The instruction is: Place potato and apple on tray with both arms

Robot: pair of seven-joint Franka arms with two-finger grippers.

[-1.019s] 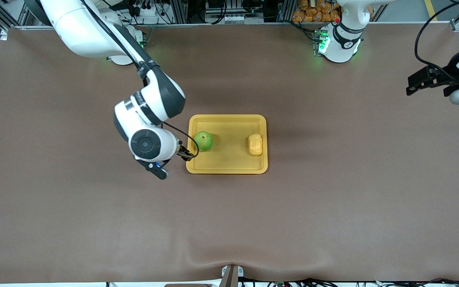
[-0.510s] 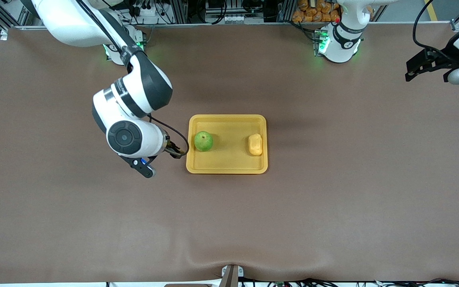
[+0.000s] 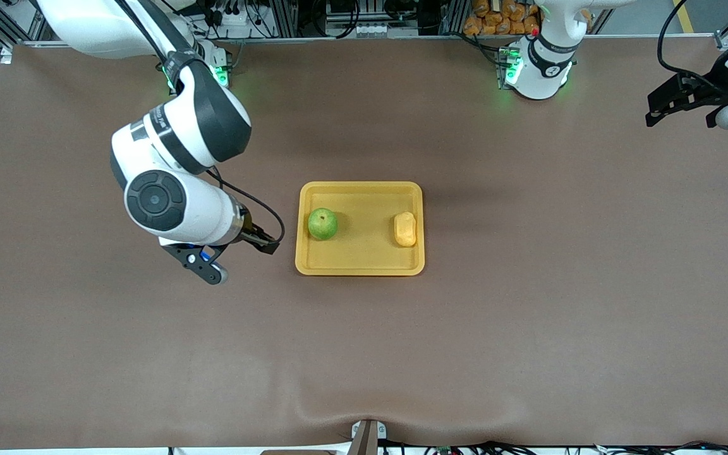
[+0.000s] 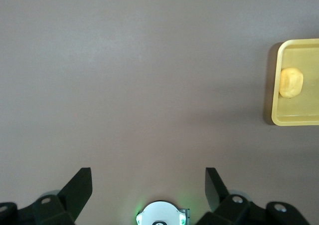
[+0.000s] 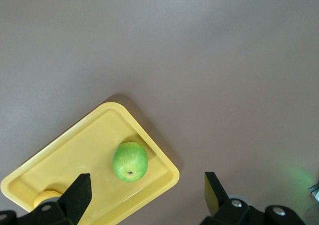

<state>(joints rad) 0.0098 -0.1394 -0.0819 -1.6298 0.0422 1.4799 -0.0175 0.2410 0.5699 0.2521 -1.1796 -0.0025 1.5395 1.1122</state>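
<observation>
**Q:** what's the front view got?

**Me:** Glossy green apple [image 3: 323,224] and blocky yellow potato [image 3: 406,229] sit apart in the low-rimmed plastic tray [image 3: 360,268]. My right gripper [image 3: 237,256] hangs over cloth beside it; my left gripper [image 3: 686,104] probably over the table's end.

**Q:** wrists?

**Me:** Both spread wide, holding nothing: left fingers [image 4: 79,187], right fingers [image 5: 79,194].

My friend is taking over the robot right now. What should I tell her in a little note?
Left gripper: open, empty, over the table's edge at its own end, waiting.
Right gripper: open, empty, over the table beside the tray.
Apple and potato: both on the tray, apart.
Done: both items placed.
Left: nothing but parking the arms, it seems.
</observation>
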